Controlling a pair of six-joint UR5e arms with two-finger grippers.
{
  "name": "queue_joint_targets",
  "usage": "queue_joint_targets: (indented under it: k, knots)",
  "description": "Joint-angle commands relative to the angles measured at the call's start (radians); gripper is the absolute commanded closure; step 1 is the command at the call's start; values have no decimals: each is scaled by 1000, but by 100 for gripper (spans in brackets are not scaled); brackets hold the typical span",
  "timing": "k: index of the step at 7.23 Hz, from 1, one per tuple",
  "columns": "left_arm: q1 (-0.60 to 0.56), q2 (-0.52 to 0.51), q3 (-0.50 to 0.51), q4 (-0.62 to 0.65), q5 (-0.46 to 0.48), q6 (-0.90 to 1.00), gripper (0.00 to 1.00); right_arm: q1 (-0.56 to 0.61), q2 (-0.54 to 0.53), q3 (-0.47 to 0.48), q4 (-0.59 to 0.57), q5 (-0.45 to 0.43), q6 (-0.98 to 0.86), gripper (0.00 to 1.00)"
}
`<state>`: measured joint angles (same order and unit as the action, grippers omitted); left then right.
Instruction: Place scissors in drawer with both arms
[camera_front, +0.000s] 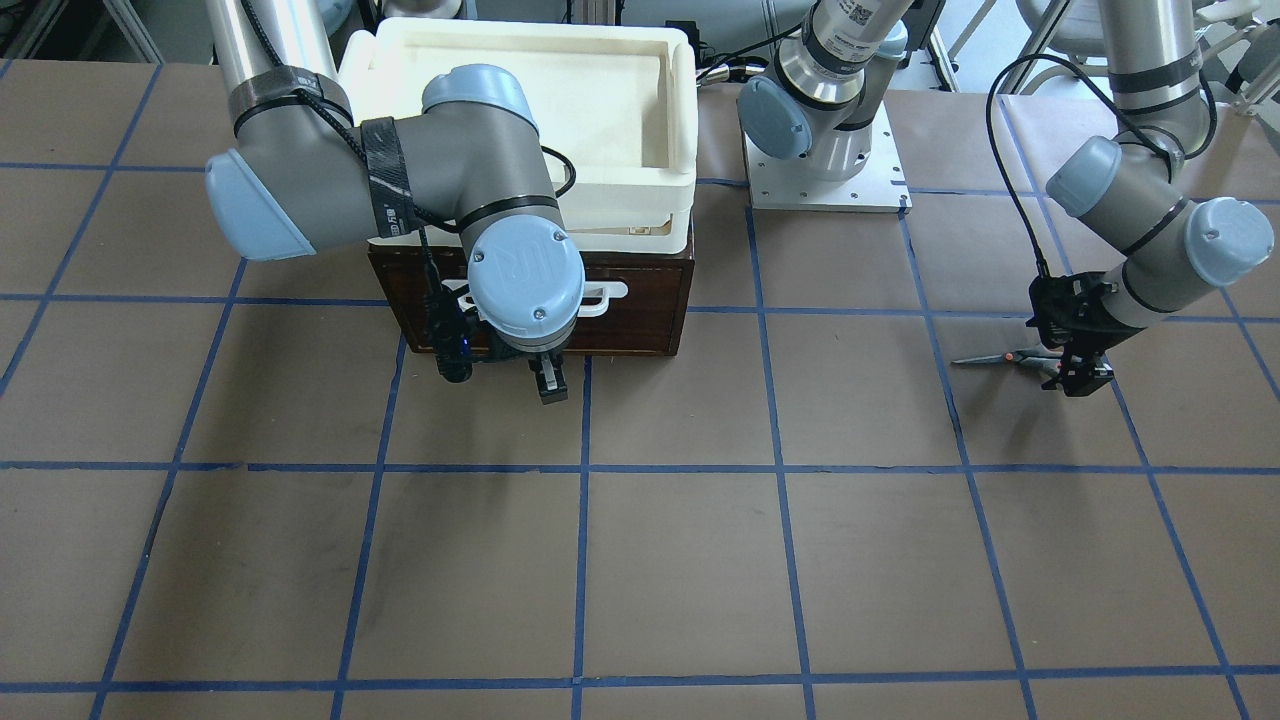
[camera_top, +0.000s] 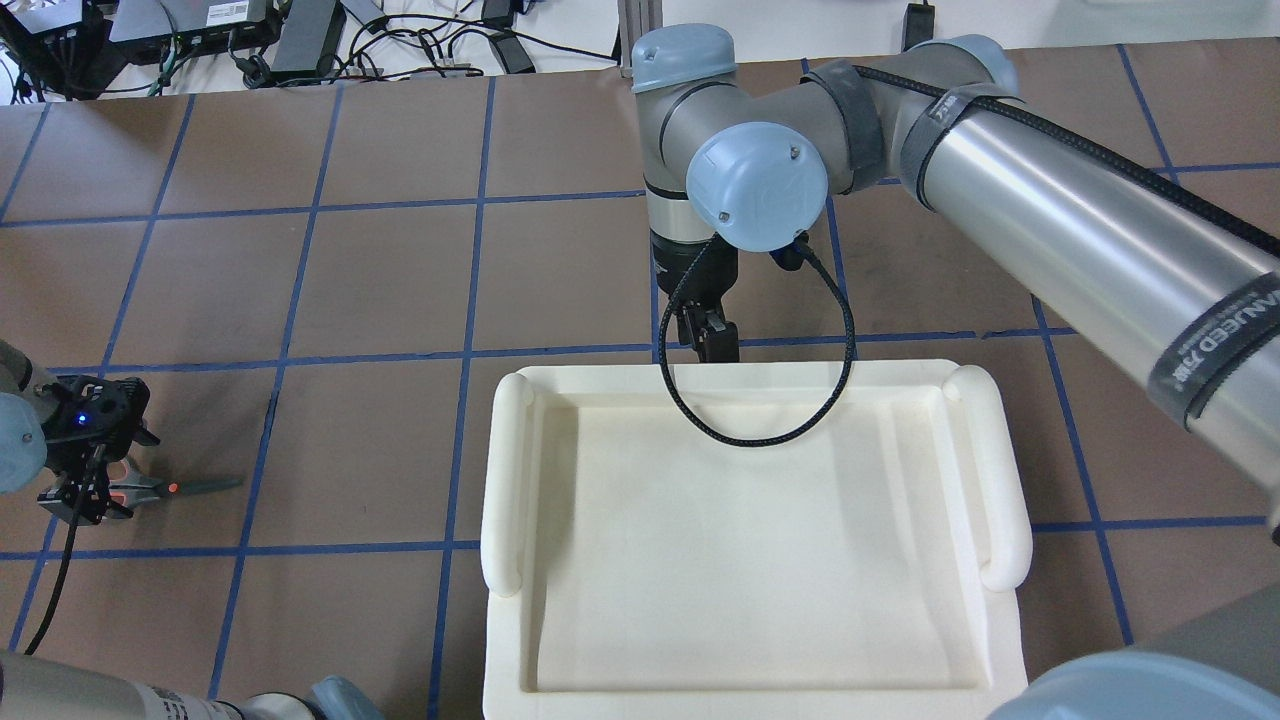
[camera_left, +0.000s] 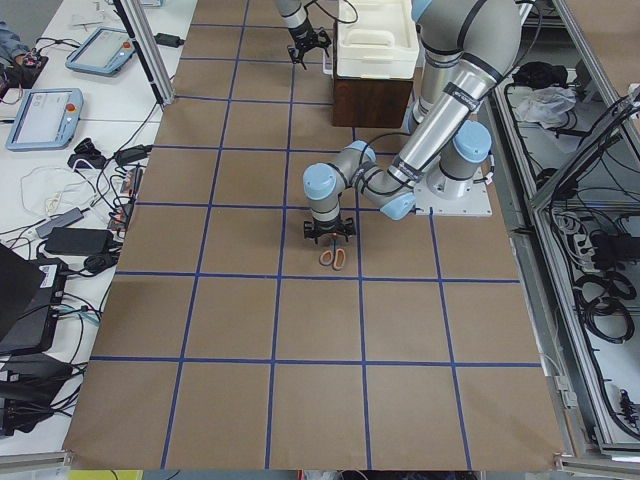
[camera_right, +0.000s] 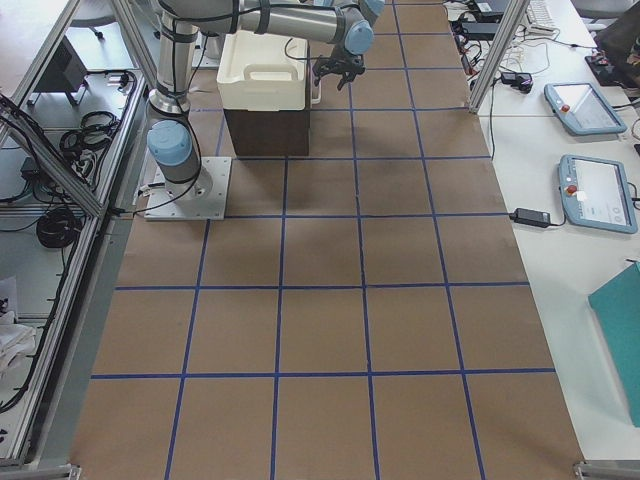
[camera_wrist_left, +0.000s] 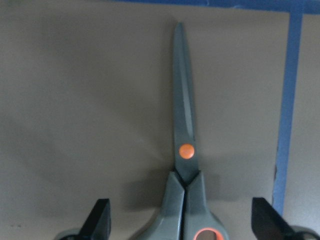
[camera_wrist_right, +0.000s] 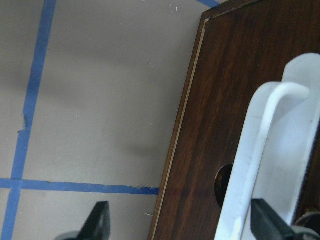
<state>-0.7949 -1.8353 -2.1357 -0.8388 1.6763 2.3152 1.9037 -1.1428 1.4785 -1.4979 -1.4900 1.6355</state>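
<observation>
Overhead exterior view hides the drawer (camera_front: 650, 320) beneath a white foam tray (camera_top: 505, 470). Its dark front stands near the table's (camera_front: 680, 560) robot-side edge, interior unseen. Right gripper (camera_front: 548, 385), fingers spread, hangs at the white bar handle (camera_wrist_right: 260, 160); contact cannot be determined. Left gripper (camera_front: 1075, 375), fingers spread, straddles the scissors (camera_wrist_left: 185, 150) lying flat toward the left end, handles cut off.
</observation>
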Motion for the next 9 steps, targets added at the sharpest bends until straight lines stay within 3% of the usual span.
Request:
queue_joint_targets:
  k: [1,3,9]
  knots:
    - [16,2,-33,21,-3,29,1,0,5,0,22,7,1,0]
    - [13,22,-82,70,0,29,1,0,8,0,19,11,0,0]
    - [52,13,-79,75,-38,93,6,0,35,0,-1,13,-14,0]
